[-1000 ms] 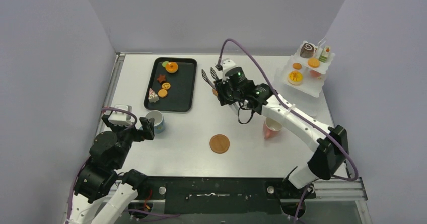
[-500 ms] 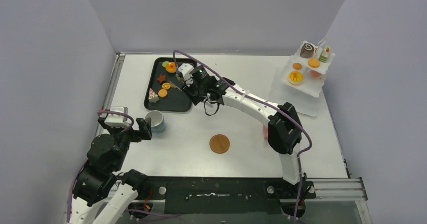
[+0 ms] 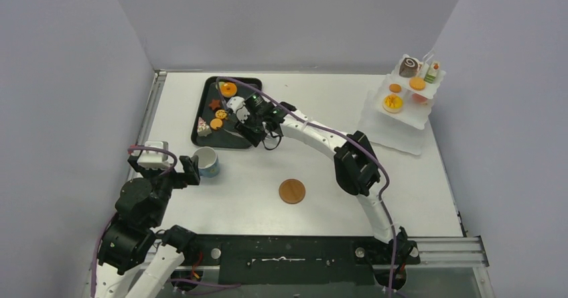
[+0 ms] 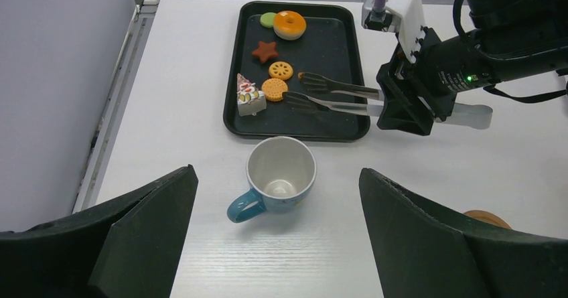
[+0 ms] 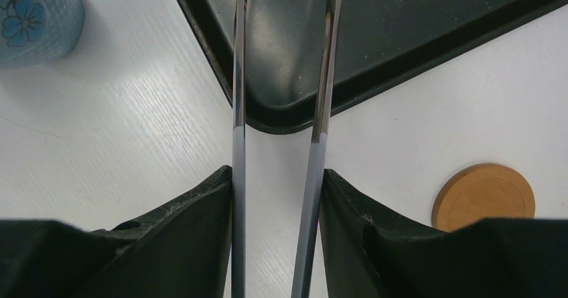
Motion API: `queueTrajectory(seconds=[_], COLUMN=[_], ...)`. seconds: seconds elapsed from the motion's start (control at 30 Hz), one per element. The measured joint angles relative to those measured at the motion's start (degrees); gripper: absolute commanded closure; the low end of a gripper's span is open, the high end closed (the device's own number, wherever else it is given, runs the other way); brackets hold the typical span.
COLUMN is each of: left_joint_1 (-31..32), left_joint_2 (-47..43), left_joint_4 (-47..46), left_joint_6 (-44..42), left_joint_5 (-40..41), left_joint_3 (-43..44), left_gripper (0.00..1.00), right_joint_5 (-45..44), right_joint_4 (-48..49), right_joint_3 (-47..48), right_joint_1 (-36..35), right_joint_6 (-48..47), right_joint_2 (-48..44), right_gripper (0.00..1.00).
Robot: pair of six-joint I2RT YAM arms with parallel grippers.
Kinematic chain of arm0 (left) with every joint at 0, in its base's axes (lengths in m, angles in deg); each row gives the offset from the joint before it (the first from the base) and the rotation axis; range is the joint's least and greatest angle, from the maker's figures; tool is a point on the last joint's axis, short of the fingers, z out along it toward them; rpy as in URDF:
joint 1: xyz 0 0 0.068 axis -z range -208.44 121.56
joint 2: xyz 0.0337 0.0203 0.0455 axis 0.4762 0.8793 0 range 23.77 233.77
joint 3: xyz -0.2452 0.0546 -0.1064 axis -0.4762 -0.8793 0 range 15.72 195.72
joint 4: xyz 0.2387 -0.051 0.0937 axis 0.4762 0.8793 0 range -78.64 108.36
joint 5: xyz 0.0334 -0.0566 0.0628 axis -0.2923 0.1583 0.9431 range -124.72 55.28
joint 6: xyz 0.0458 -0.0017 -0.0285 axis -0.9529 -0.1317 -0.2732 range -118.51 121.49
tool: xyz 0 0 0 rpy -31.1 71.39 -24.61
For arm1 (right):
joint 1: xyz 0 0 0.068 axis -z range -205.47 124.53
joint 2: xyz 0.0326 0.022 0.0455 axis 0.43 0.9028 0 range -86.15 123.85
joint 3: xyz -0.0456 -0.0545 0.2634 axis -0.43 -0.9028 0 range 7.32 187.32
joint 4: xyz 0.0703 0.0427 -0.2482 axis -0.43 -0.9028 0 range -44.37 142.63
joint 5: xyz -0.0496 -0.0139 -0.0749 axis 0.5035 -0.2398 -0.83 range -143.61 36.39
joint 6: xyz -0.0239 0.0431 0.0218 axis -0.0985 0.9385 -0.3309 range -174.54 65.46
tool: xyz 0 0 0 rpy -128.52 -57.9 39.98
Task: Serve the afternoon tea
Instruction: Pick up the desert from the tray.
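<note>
tray (image 4: 335,55) – pastries (image 4: 274,88) | blue cup (image 4: 280,172) – empty | right hand (image 5: 277,176) grips tongs (image 4: 331,105) | left hand (image 3: 188,171) spread

Remote view reads as a robotics lab cell: plain grey panels (image 3: 67,77) box in a white surface (image 3: 321,171); arms (image 3: 365,171) bolted to an aluminium rail (image 3: 442,248), purple cables (image 3: 151,148) trailing.

R wrist view: tongs (image 5: 239,77) tips cut off at top edge, blue cup (image 5: 33,17) cropped at corner, coaster (image 5: 483,192) btm edge behind R pincer (image 5: 276,177).
</note>
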Motion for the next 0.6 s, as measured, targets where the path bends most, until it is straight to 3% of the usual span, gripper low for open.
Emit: queueTrajectory(seconds=[0.6], left_joint_1=[-0.4], left_joint_2=[-0.3], left_joint_4=[0.0], left_joint_6=[0.0], left_joint_5=[0.0], left_joint_3=[-0.1], left_gripper=[0.10], right_joint_5=[0.3], right_joint_4=[-1.6], right_joint_3=[8.9], right_joint_1=[-0.1], right_joint_6=[-1.4], right_joint_2=[7.9], right_gripper=[0.56])
